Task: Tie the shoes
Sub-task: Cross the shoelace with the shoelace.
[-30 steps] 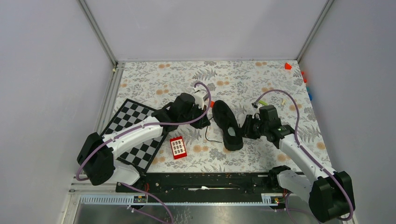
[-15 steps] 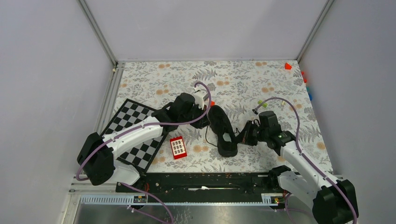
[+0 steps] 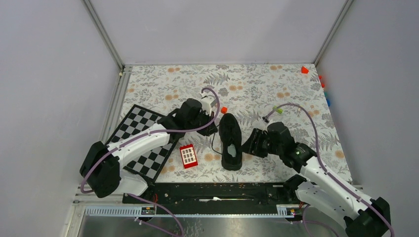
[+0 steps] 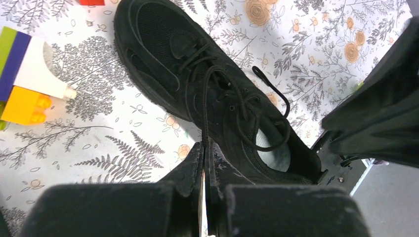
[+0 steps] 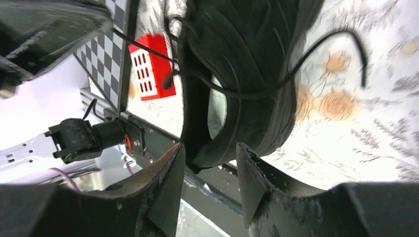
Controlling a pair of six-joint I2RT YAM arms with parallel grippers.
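Shoe (image 3: 230, 140): one black low-top, sole down on the floral cloth (image 3: 257, 89), between my two arms. The toe points to the far wall and the heel to my bases. The pale insole (image 4: 274, 150) shows through the opening.

My left gripper (image 4: 204, 145): jaws pressed together, pinching one lace (image 4: 204, 108) at the tips. From the left wrist, that strand arches up from the eyelets and bends over down into the pinch. The gripper sits just beside the shoe's left flank, near the midfoot.

The other lace end (image 4: 276, 94) is loose. It loops over the tongue and the collar, and nothing holds it.

My right gripper (image 5: 210, 150): jaws apart, at the heel end on the shoe's right side. From the right wrist, the heel sits between the two fingertips (image 5: 165, 182). I cannot tell whether either pad presses on the rubber. A thin strand crosses the sole wall there and curls out over the cloth.

Around:
- Red block (image 3: 188, 156) with a white grid face, left of the shoe, near the heel.
- Chessboard (image 3: 143, 143) under my left forearm, its corner close to that block.
- Small orange-red block (image 3: 224, 109) just beyond the toe.
- A stack of green, purple, white and yellow bricks (image 4: 24, 74) left of the toe, in the left wrist view.
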